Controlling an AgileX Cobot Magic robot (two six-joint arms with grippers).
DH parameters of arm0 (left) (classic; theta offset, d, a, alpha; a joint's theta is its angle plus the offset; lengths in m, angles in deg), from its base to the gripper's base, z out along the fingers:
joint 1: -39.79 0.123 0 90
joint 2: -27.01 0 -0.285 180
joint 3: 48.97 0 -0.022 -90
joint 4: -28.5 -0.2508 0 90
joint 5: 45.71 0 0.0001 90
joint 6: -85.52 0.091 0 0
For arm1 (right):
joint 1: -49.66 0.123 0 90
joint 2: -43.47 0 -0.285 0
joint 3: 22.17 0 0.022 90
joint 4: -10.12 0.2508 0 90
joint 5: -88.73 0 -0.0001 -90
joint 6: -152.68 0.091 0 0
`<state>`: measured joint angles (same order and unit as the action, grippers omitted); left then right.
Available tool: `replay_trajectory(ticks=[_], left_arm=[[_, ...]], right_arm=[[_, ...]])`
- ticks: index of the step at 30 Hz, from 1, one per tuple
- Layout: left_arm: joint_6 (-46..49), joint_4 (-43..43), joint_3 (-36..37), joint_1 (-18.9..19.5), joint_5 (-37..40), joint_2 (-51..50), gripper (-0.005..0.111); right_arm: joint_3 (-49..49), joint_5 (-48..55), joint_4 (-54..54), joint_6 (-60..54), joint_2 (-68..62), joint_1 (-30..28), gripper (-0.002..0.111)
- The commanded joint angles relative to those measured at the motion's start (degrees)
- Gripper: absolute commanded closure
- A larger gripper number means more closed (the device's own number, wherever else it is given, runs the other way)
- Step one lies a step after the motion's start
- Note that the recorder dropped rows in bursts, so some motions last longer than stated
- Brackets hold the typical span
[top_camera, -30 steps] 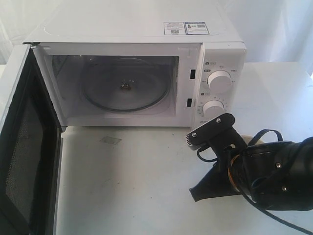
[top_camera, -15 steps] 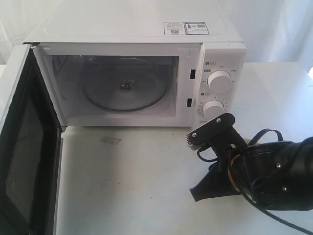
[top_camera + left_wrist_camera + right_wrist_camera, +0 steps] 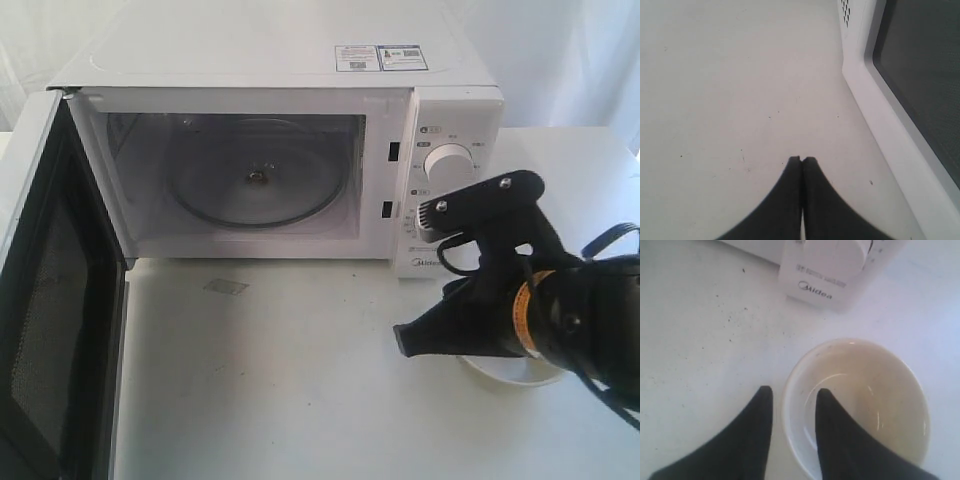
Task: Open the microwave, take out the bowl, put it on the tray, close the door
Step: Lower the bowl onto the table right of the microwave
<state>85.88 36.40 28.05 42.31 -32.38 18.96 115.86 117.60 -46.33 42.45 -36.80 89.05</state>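
The black right arm [image 3: 560, 320] is covering most of the cream bowl [image 3: 510, 372] in the exterior view, leaving only a pale sliver of its rim showing. It is also hiding the lower part of the control panel on the white Midea microwave [image 3: 300, 60], below the upper knob [image 3: 450, 165]. The door [image 3: 50, 300] is standing wide open to the left, its dark mesh window facing inward, and the picture edge is cutting it off at the left and bottom. The cavity is showing its glass turntable [image 3: 255, 185]. The bowl is sitting upright, mouth up, on the white bench [image 3: 280, 380] just in front of the microwave's control panel. The right gripper [image 3: 793, 391] is hovering above the bowl with its jaws parted, clamping nothing. The left gripper [image 3: 801, 159] is hovering over bare bench beside the door's edge, its tips pressed together and holding nothing.
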Motion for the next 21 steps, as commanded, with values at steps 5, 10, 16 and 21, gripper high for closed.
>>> replay_trajectory(ticks=[5, 10, 16, 21], left_arm=[[-0.4, 0.4, 0.2, -0.4, -0.1, 0.3, 0.107], [-0.4, 0.4, 0.2, -0.4, -0.1, 0.3, 0.107], [-0.4, 0.4, 0.2, -0.4, -0.1, 0.3, 0.107], [-0.4, 0.4, 0.2, -0.4, -0.1, 0.3, 0.107]], right_arm=[[0.2, -0.3, 1.4, -8.7, 9.1, 0.0, 0.108], [0.2, -5.0, -0.2, -8.1, 11.2, 0.0, 0.108], [0.2, -12.1, -0.2, -8.1, 11.3, 0.0, 0.108], [0.2, -14.4, 0.0, -8.1, 11.3, 0.0, 0.108]])
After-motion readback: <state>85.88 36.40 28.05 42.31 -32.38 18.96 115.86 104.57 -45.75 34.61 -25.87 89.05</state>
